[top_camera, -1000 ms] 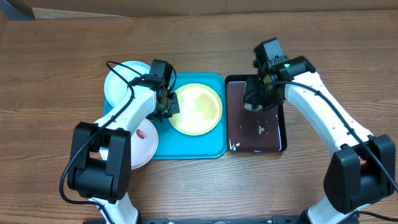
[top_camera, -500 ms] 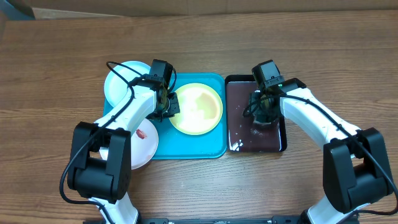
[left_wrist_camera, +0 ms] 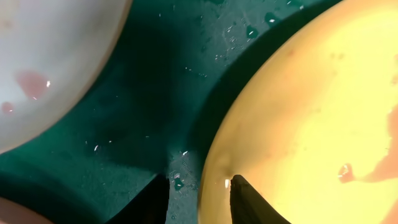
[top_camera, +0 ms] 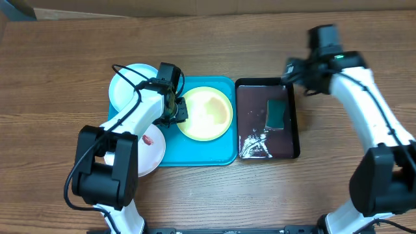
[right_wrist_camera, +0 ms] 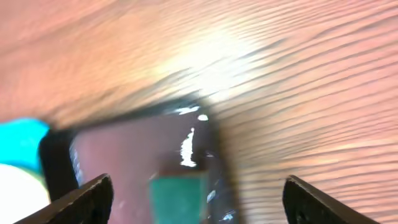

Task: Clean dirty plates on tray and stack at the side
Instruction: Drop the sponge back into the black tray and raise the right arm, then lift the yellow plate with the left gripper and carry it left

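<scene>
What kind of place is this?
Probably a robot test bench set up for dishwashing, not a kitchen: robot arms at a wood-grain table, plates on a blue tray, a sponge in a black tray.

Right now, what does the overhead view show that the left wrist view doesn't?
Only overhead: the black tray with the green sponge, the right gripper near its far corner, and the wood tabletop. Only left wrist: water droplets on the turquoise tray and a red mark on the yellow-green plate. Both: the left gripper at that plate's rim.
</scene>
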`<state>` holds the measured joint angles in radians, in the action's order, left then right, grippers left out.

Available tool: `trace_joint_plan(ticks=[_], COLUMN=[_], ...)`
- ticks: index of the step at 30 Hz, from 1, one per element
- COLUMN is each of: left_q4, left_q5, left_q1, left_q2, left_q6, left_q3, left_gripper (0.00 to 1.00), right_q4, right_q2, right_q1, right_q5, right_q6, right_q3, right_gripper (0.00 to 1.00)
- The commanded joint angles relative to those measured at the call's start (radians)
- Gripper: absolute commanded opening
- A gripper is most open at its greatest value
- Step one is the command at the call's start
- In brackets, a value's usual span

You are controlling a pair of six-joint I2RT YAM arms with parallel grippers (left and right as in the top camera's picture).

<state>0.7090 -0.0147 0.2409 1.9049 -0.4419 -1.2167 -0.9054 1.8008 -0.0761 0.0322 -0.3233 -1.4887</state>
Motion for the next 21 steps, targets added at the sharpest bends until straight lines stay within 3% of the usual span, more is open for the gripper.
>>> trace_joint_plan(ticks=[1, 5, 6, 12, 21], left_q4=[-0.007, -0.010, -0.010, 0.063, 0.132], left_q5=[-0.008, -0.013, -0.013, -0.010, 0.121], left_q1=[0.005, 0.005, 0.005, 0.004, 0.002], left_q2=[0.040, 0.051, 0.050, 0.042, -0.061], left_q6=[0.015, 0.015, 0.016, 0.063, 0.064], left_q3=[0.005, 0.004, 0.004, -0.034, -0.116], left_gripper=[0.31, 0.06, 0.04, 0.04, 0.04], right_q4=[-0.035, -0.060, -0.059, -0.058, -0.058], right_q2=[-0.005, -0.005, -0.005, -0.005, -0.005], right_q1=[0.094, 0.161, 0.172, 0.194, 0.193], right_q5=[-0.031, -0.034, -0.034, -0.034, -0.034], right_q6=[-0.023, -0.021, -0.021, -0.021, -0.021], right_q3=[-0.005, -0.005, -0.005, -0.005, -0.005], right_gripper=[0.97, 1.00, 1.00, 1.00, 1.00])
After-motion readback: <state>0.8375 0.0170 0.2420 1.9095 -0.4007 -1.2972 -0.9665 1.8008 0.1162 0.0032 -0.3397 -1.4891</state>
